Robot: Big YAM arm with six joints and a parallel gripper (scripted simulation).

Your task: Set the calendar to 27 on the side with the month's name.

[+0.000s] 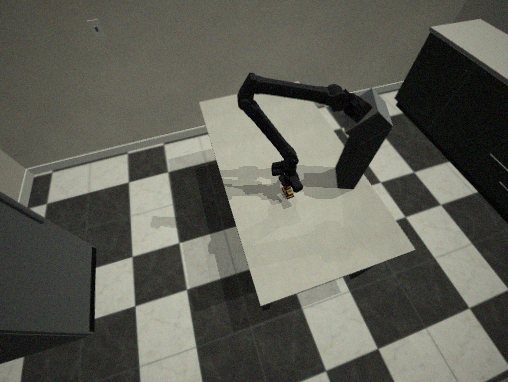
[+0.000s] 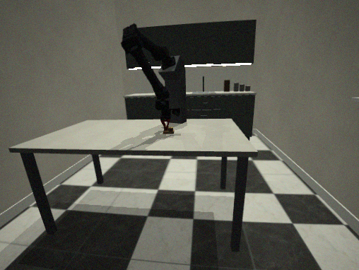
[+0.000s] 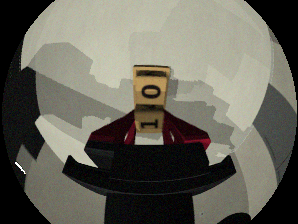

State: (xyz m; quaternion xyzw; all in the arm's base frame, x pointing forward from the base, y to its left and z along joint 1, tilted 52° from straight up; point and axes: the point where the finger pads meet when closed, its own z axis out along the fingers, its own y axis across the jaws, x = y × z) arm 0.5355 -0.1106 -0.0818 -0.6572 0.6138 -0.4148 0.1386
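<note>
The small wooden calendar tray [image 1: 288, 195] [image 2: 168, 132] is on the table under the arm. In the wrist view, a wooden face with a black 0 [image 3: 151, 91] is beyond the fingertips. Nearer is a shaded wooden cube face with a black 1 [image 3: 149, 124]. Both digits lie sideways in that view. A dark recess shows at the far end. My gripper [image 1: 286, 186] [image 2: 165, 128] [image 3: 149, 113] points down with red fingers close against both sides of the cube showing 1, shut on it. The month's name and the cube's underside are hidden, so I cannot tell whether it is seated.
The pale table top [image 1: 320, 250] [image 2: 88, 138] carries the arm's dark pedestal [image 1: 362, 145] [image 2: 175, 92] behind the tray. Shadows of the arm fall around the tray. A kitchen counter [image 2: 198, 94] stands beyond the table.
</note>
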